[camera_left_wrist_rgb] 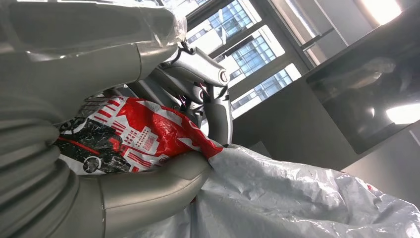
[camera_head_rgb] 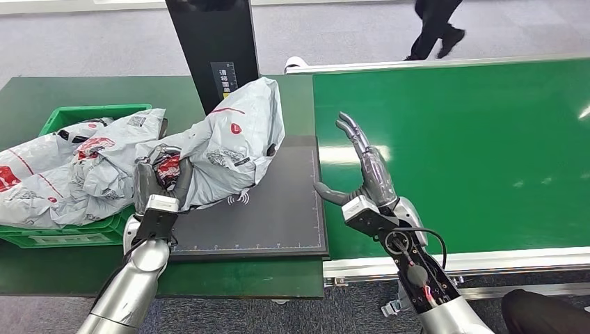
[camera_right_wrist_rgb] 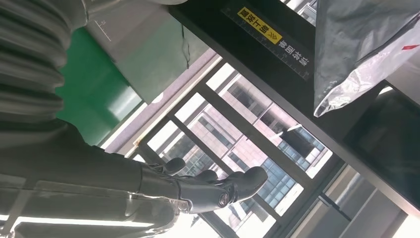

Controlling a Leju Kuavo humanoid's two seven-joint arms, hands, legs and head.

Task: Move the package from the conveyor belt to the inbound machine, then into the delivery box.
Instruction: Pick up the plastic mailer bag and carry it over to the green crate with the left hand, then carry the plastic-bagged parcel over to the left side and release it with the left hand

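A person's legs (camera_head_rgb: 435,28) cross the grey floor (camera_head_rgb: 334,35).

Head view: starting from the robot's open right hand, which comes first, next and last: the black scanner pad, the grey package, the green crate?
From the right hand:
1. Black scanner pad, just to its left.
2. Grey package, held up above the pad's far-left part.
3. Green crate, far left on the table.

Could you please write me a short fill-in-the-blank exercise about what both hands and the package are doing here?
1. The left hand grips the grey ____.
2. The right hand hovers open above the green ____ belt.
3. The crate holding other bags is coloured ____.

Missing words: package; conveyor; green
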